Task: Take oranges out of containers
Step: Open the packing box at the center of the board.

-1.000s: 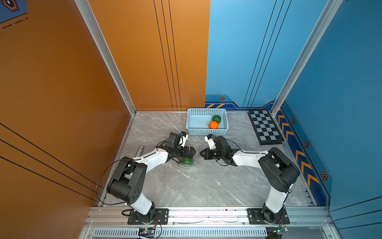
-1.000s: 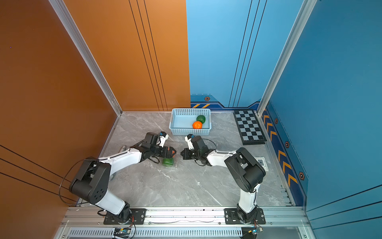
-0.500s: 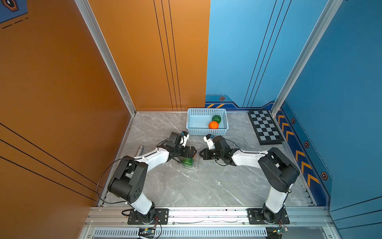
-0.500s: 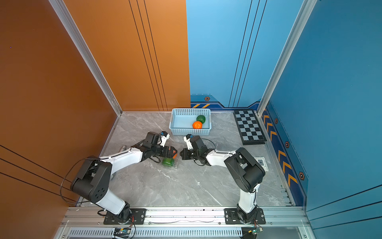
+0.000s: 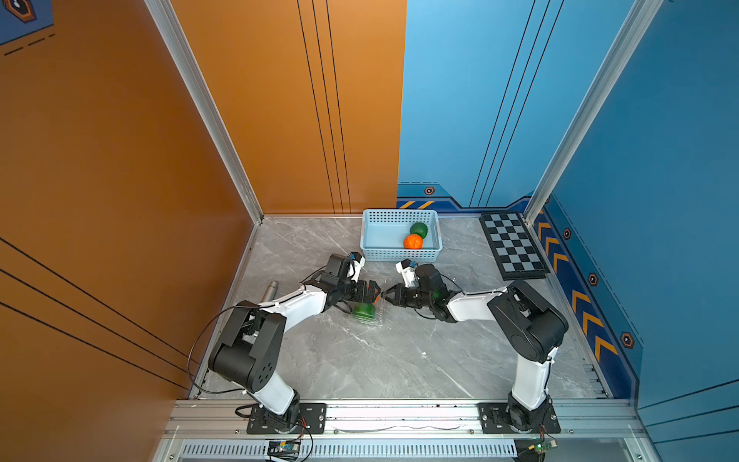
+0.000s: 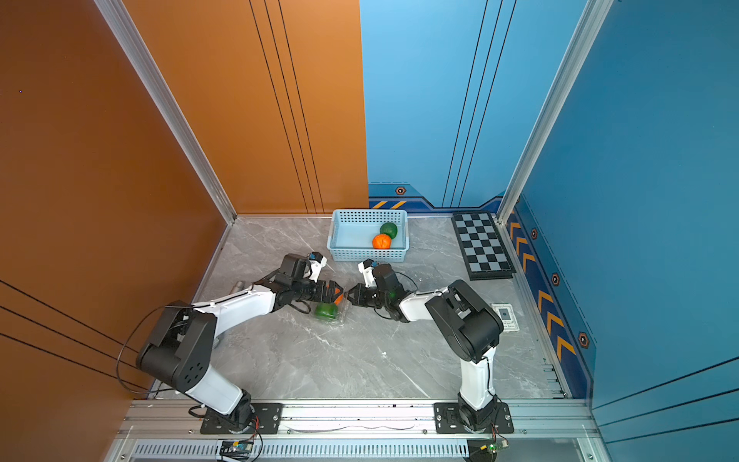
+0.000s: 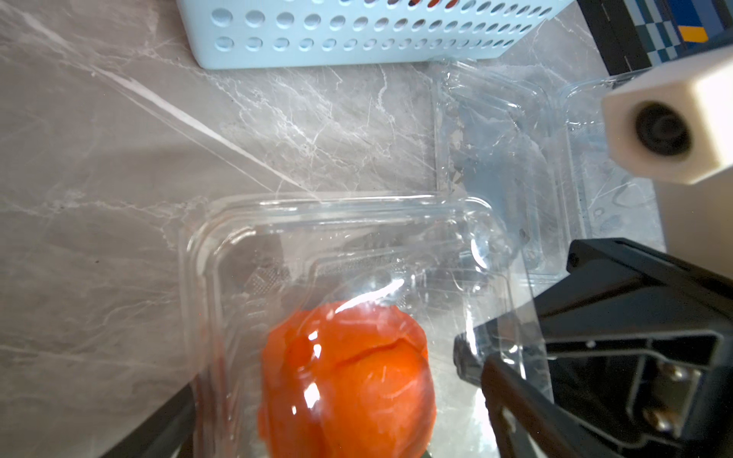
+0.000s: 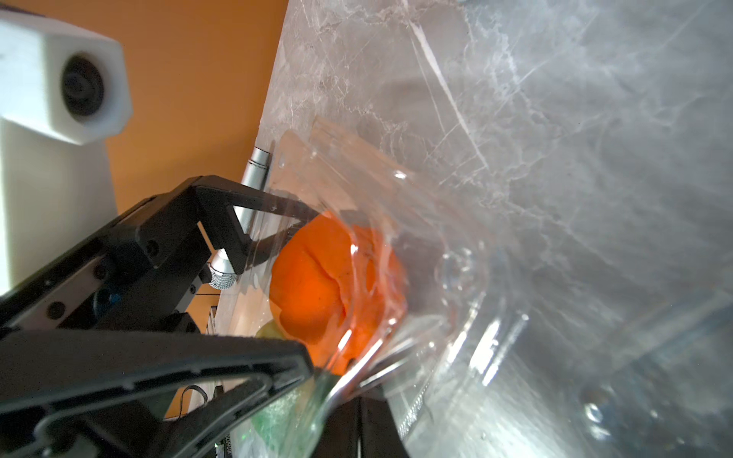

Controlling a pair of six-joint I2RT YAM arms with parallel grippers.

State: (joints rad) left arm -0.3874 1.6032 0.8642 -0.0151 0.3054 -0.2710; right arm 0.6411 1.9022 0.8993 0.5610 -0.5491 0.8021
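Container (image 7: pixel 222 238) is pinched at its lid by the right claw (image 5: pixel 387 299), clamped shut on it, seemingly to hold it open; the left claw (image 5: pixel 376 293), jaws spread, is placed around the orange (image 7: pixel 349 380) inside, on the bench (image 5: pixel 360 360), ready for lifting out.

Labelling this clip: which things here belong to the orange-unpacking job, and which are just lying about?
Job: filled clamshell, its orange, its green fruit, empty clamshell, blue basket, basket orange, basket green fruit.
Lying about: checkerboard, metal cylinder.
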